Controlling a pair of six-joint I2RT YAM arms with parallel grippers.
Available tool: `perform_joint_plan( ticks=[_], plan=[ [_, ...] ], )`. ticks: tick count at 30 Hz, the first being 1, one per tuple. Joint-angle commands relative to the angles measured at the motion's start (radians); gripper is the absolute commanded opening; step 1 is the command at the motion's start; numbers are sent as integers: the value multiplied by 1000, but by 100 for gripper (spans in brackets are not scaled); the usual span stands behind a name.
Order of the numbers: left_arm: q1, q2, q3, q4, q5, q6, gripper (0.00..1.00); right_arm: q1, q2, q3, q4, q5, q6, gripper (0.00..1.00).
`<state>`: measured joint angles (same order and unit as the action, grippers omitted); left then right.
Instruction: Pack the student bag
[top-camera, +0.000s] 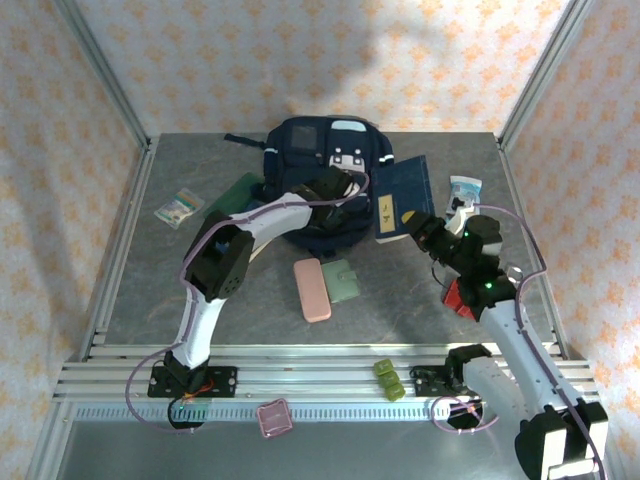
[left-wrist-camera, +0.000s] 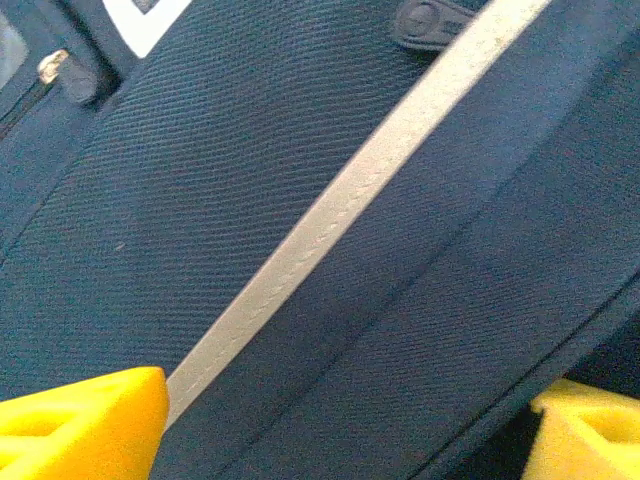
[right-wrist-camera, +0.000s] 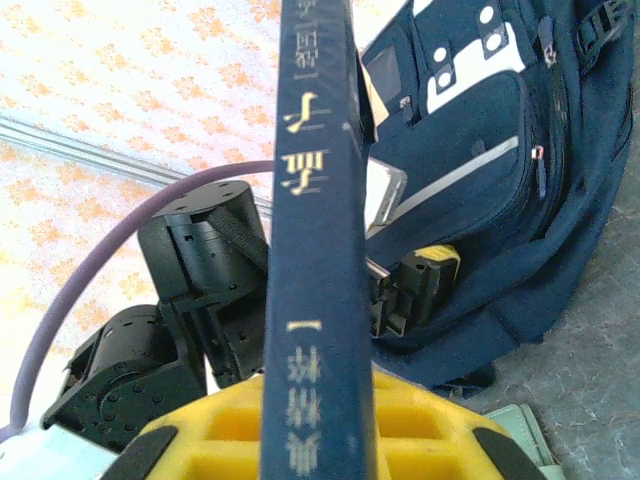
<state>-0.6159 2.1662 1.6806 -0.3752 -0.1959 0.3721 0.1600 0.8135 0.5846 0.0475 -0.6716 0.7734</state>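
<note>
The left gripper (top-camera: 340, 188) (left-wrist-camera: 350, 430) reaches far forward on its bent arm, fingers (left-wrist-camera: 80, 425) spread wide (yellow tips). The right gripper (top-camera: 430, 232) (right-wrist-camera: 315, 425) pinches a book (right-wrist-camera: 315, 200) tight.

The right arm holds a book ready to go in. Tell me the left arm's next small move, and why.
Probably close the left gripper on the student bag. Its jaws stand open over the fabric by the white stripe, gripping nothing, while the right gripper is shut on the navy book, held edgewise beside the bag. A steadied bag should ease insertion.
</note>
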Motion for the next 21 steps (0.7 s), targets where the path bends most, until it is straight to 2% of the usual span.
perform_joint_plan(
  ticks=[1,2,4,5,7,8,14,21],
  plan=[
    [11,62,6,78,-79,33,72,-7,-12,0,75,-18,-6,0],
    [11,73,14,76,-71,35,65,-8,-15,0,71,-16,-8,0],
    [11,95,39,62,-56,30,36,-7,-25,1,58,-8,-11,0],
    [11,99,46,58,-53,28,32,-7,-29,1,49,-3,-14,0],
    [13,88,42,71,-51,10,12,-9,-40,4,28,9,-22,0],
    [14,76,37,78,-40,-5,9,-10,-45,5,18,15,-26,0],
    [21,-60,56,73,65,-133,0,-37,-65,-10,-48,35,-51,0],
    [22,-100,204,5,101,-242,0,-47,-66,-80,-54,45,-34,0]
  ],
)
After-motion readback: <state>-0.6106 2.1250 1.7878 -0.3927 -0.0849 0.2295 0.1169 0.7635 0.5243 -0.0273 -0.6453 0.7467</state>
